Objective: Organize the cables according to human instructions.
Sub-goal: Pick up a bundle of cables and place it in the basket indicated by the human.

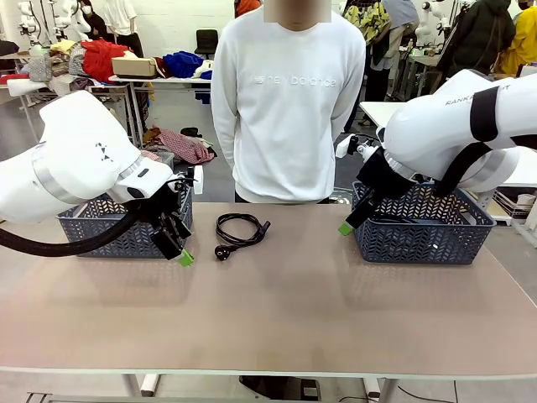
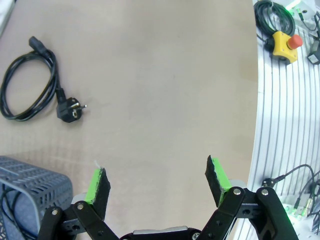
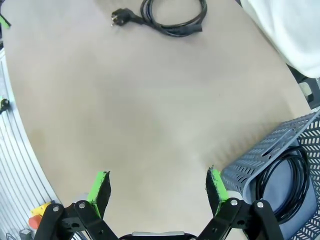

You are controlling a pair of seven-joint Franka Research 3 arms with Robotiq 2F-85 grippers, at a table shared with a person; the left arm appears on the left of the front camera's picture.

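Standing with jaws spread wide and nothing between the pads, the left gripper [image 1: 179, 243] is held well above the table [image 1: 277, 311], beside the inner corner of the left basket [image 1: 101, 231]. The right gripper [image 1: 351, 220] is likewise fully open and empty, and is poised at the inner wall of the right basket [image 1: 424, 231], near that basket's front corner. In each wrist view bare tabletop is seen between the green fingertips [image 2: 97, 182], which confirms that no cable is gripped.

One loose cable [image 1: 241, 230] is laid on the table close to its far edge, between the two baskets, nearer the left one, and directly in front of the person [image 1: 289, 101] standing at the far side. It is coiled into a loop, with its round plug [image 2: 70, 111] pointing towards the robot's side and its other connector [image 2: 38, 43] on the loop's opposite end (the loop is loose, not tied). This placement is judged to leave it reachable by either arm, so that the receiving basket can be chosen by the person.

A coiled cable [image 3: 282, 185] is already lying inside the right basket, and a dark cord [image 2: 9, 212] is visible in the left basket. The sorting is therefore judged to be partly done. The person's hands are kept behind the back or at the sides, and no pointing gesture is visible.
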